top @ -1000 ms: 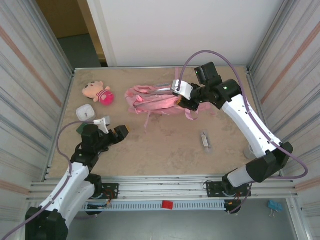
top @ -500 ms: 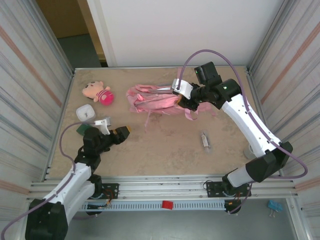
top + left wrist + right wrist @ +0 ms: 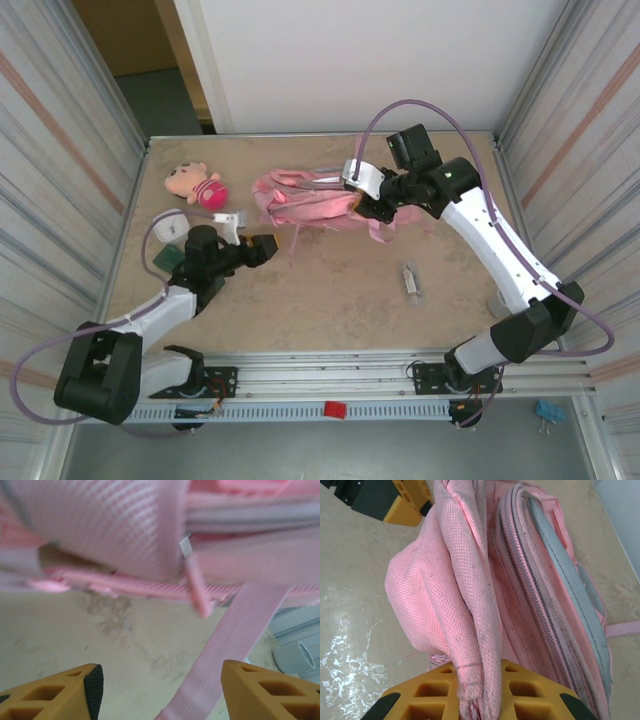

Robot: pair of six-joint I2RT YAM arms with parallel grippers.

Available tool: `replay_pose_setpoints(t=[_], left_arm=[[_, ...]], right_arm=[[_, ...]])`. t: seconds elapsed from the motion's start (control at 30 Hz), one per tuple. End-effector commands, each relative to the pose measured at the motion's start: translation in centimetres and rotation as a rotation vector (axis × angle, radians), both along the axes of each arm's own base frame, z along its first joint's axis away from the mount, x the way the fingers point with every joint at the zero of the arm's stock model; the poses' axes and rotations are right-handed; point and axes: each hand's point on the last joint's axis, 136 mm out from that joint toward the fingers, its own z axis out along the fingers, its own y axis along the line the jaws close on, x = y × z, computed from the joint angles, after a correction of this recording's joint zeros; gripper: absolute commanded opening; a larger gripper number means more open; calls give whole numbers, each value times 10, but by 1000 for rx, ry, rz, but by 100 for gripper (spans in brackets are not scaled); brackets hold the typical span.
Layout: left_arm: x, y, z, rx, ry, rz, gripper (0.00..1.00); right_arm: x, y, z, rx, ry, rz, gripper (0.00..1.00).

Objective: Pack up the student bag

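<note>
The student bag [image 3: 305, 203], pink with grey trim, is held up at the back middle of the table. My right gripper [image 3: 361, 206] is shut on a fold of its pink fabric [image 3: 480, 680] at the bag's right end, lifting that edge. My left gripper [image 3: 268, 245] stands open just in front of the bag's left part. In the left wrist view the bag [image 3: 120, 525] hangs close ahead, a pink strap [image 3: 235, 640] runs down between the yellow fingertips [image 3: 90, 685], and nothing is gripped. A pink zipper pull [image 3: 197, 592] dangles from the bag.
A pink-and-tan plush doll [image 3: 196, 185] lies at the back left. A white case [image 3: 170, 226] and a dark green item [image 3: 164, 257] sit by my left arm. A small grey object [image 3: 410, 280] lies right of centre. Metal walls close in both sides.
My left arm has reached forward and to the right, bringing its open gripper up to the bag's near edge. The right gripper has kept its hold and hardly moved.
</note>
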Motion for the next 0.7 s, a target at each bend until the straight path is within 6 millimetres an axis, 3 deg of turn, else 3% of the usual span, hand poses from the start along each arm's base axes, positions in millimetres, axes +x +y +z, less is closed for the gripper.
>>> replay_pose_setpoints(t=[0.0,0.17,0.43,0.5,0.67], left_arm=[[10,-14,26,-11,-112,-54,65],[24,-16,19,1,-98,-32,62],[47,-16,5,23,-82,11,43],[49,-19,7,15,-100,-4,37],[42,-31,16,-15,-126,-91,11]], right_arm=[[0,14,41,114,-76,17,0],[-2,16,41,112,-75,24,0],[-6,16,39,107,-79,24,0],[-6,15,40,112,-85,18,0],[5,8,32,107,-90,-67,0]])
